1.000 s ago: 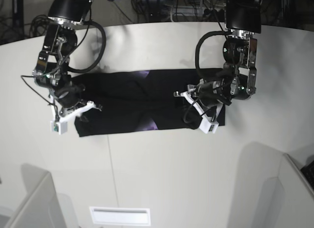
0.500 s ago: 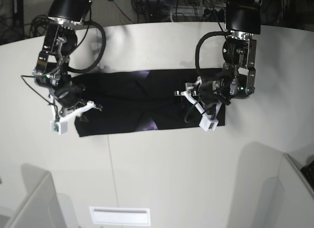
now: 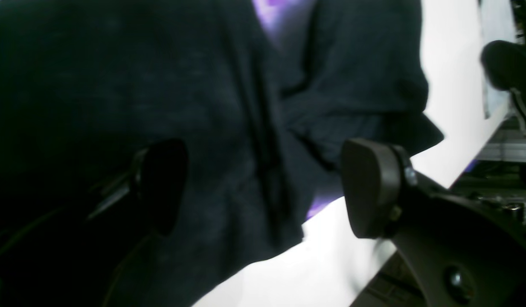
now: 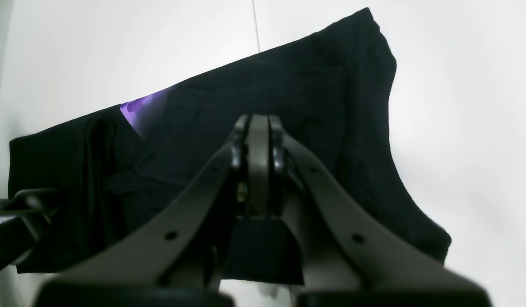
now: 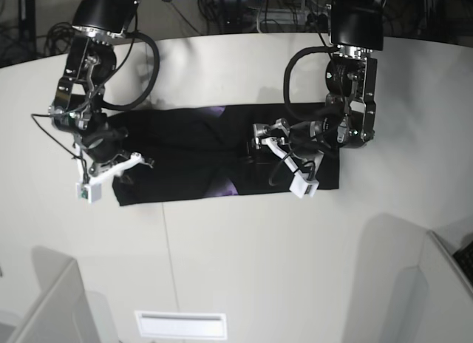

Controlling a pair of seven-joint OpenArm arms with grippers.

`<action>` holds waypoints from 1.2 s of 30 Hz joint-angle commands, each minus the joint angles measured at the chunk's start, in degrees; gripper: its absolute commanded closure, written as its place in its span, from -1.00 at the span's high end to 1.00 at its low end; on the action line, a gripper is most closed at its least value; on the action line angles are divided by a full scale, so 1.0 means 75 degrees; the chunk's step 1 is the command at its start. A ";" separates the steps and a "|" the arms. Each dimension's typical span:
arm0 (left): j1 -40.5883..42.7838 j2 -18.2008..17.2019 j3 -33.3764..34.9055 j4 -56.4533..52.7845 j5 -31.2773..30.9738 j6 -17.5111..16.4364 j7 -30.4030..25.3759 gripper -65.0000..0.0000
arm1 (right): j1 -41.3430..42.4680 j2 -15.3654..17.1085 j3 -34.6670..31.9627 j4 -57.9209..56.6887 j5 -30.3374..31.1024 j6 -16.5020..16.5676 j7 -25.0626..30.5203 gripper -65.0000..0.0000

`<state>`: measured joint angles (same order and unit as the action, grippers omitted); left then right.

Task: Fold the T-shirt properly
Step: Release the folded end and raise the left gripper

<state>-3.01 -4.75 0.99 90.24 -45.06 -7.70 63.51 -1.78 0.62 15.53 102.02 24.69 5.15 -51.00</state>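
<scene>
The black T-shirt point(image 5: 185, 147) lies on the white table point(image 5: 244, 269) as a long flat band, with a bit of purple print point(image 5: 225, 188) showing at its folds. My left gripper point(image 5: 278, 160) hovers over the band's right half. In the left wrist view this gripper point(image 3: 263, 187) stands open just above the T-shirt point(image 3: 117, 85), its fingers point(image 3: 369, 187) wide apart with nothing between them. My right gripper point(image 5: 118, 169) is over the band's left end. In the right wrist view it point(image 4: 258, 123) is shut above the T-shirt point(image 4: 297, 72), and I see no cloth pinched.
A seam point(image 5: 166, 247) runs across the table towards the front. A white slotted plate point(image 5: 181, 324) lies at the front edge. Grey partitions stand at the lower left point(image 5: 52, 306) and lower right point(image 5: 436, 284). Cables and equipment sit behind the table.
My left gripper has opened and let the cloth go, and it has shifted along the shirt towards the middle. The right arm has not moved.
</scene>
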 commanded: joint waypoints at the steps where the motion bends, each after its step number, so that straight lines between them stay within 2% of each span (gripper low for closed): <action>1: -0.0144 -0.0017 -0.0010 0.0188 -0.0129 -0.0057 -0.0081 0.67 | 0.0138 0.0075 0.0010 0.0141 0.0102 -0.0001 0.0148 -1.00; 3: -0.0121 -0.0028 -0.0092 0.0329 -0.0129 -0.0057 -0.0069 0.65 | 0.0150 0.0146 0.0010 0.0130 0.0067 -0.0036 0.0148 -1.00; 5: -0.0039 -0.0122 -0.0138 0.0657 -0.0129 -0.0057 -0.0092 0.44 | 0.0150 0.0368 0.0022 0.0130 0.0090 -0.0036 0.0090 -1.00; 6: 0.0055 -0.0368 -0.0303 0.0810 -0.0129 -0.0057 -0.0069 0.21 | 0.0185 0.0427 0.0022 0.0118 0.0090 -0.0036 -0.0039 -1.00; 8: 0.0383 -0.0661 -0.0783 0.1091 -0.0129 -0.0057 -0.0092 -0.41 | 0.0349 0.0474 0.0115 0.0106 0.0090 -0.0036 -0.0438 -1.00; 9: 0.0547 -0.0755 -0.1123 0.1220 -0.0129 -0.0057 -0.0092 -0.79 | 0.0443 0.0450 0.0244 0.0094 0.0090 -0.0036 -0.0742 -0.75; 10: 0.0711 -0.0837 -0.1522 0.1349 -0.0129 -0.0057 -0.0081 -1.00 | 0.0536 0.0427 0.0385 0.0094 0.0090 0.0011 -0.1024 -0.42; 12: 0.0969 -0.0954 -0.2295 0.1419 -0.0129 -0.0069 -0.0069 -1.00 | 0.0818 0.0427 0.0573 -0.0011 0.0090 0.0023 -0.1422 0.13; 14: 0.1239 -0.1224 -0.2776 0.1536 -0.0129 -0.0080 -0.0104 -1.00 | 0.1005 0.0474 0.0690 -0.0140 0.0102 0.0023 -0.1657 0.35; 17: 0.1614 -0.1693 -0.3268 0.1548 -0.0070 -0.0245 -0.0127 -1.00 | 0.1416 0.0532 0.0854 -0.0867 0.0102 0.0257 -0.1774 0.36; 20: 0.1860 -0.1974 -0.3737 0.1548 -0.0058 -0.0866 -0.0127 -1.00 | 0.1861 0.0732 0.1147 -0.1863 0.0102 0.0656 -0.1891 0.36; 22: 0.2012 -0.2068 -0.4100 0.1548 0.0036 -0.1088 -0.0256 -1.00 | 0.2060 0.0931 0.1299 -0.2520 0.0102 0.0832 -0.1879 0.35; 26: 0.2399 -0.2103 -0.4182 0.1548 0.1266 -0.1100 -0.1311 -1.00 | 0.2236 0.1154 0.1346 -0.3363 0.0102 0.0879 -0.1821 0.36; 29: 0.2516 -0.2103 -0.3784 0.1454 0.2005 -0.1100 -0.1851 -1.00 | 0.2236 0.1165 0.1358 -0.3539 0.0102 0.0890 -0.1821 0.36; 31: 0.2540 -0.2103 -0.3538 0.1220 0.2216 -0.1100 -0.2085 -1.00 | 0.2201 0.1142 0.1358 -0.3598 0.0172 0.0890 -0.1821 0.36; 36: 0.2481 -0.2080 -0.3221 0.0622 0.2169 -0.1100 -0.2577 -1.00 | 0.2177 0.1165 0.1358 -0.4336 0.1075 0.0890 -0.1821 0.35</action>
<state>16.10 -19.42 -23.03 93.86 -28.21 -15.44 45.69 13.45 8.64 25.63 68.88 32.84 11.75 -64.53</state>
